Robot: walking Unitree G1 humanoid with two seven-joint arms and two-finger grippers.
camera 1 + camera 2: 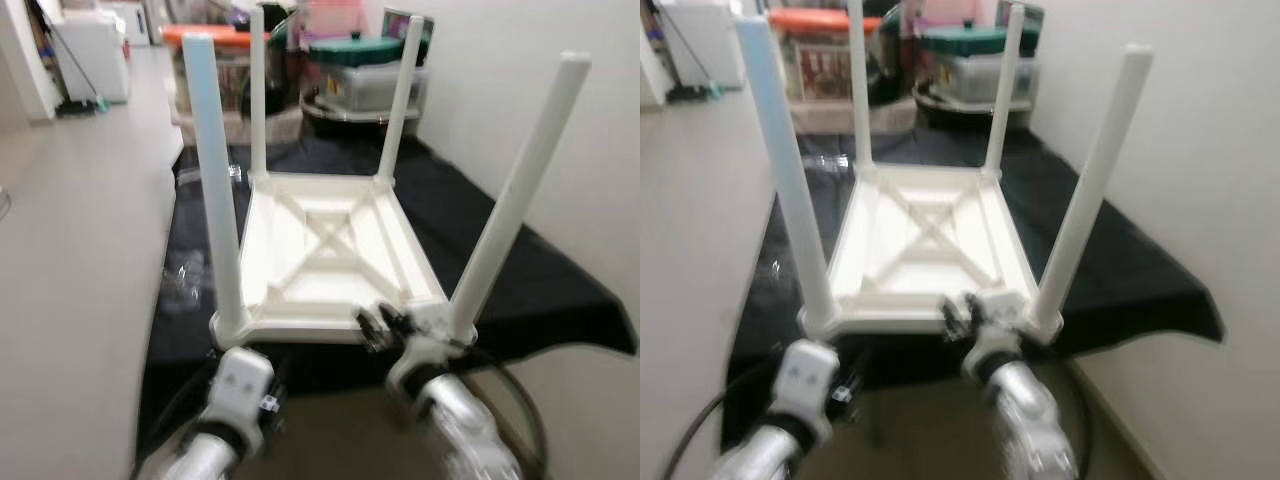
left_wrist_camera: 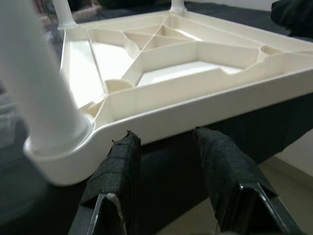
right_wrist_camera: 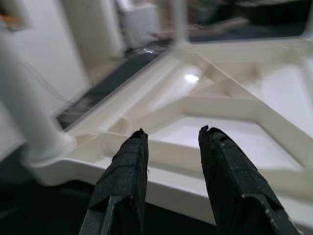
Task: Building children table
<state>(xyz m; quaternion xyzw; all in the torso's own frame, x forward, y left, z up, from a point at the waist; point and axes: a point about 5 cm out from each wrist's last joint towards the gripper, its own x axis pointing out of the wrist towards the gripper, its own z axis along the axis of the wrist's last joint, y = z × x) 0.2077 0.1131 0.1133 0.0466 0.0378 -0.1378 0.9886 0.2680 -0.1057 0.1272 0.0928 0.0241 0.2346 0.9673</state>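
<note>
Head views: white children's table (image 1: 335, 255) upside down on a black cloth (image 1: 520, 270) covering the bench, four legs (image 1: 215, 190) pointing up; storage boxes (image 1: 365, 70) at the far end. Left wrist view: left gripper (image 2: 164, 142) released, fingers (image 2: 120, 161) parted just below the near rim, near a corner leg. Right wrist view: right gripper (image 3: 171, 139) released, fingers (image 3: 129, 161) parted over the near rim, touching or not cannot be told.

place: home storage corner | signs: plastic storage bins (image 1: 365, 75) stacked by wall | mop (image 1: 75, 65) | white appliance (image 1: 95, 50)
</note>
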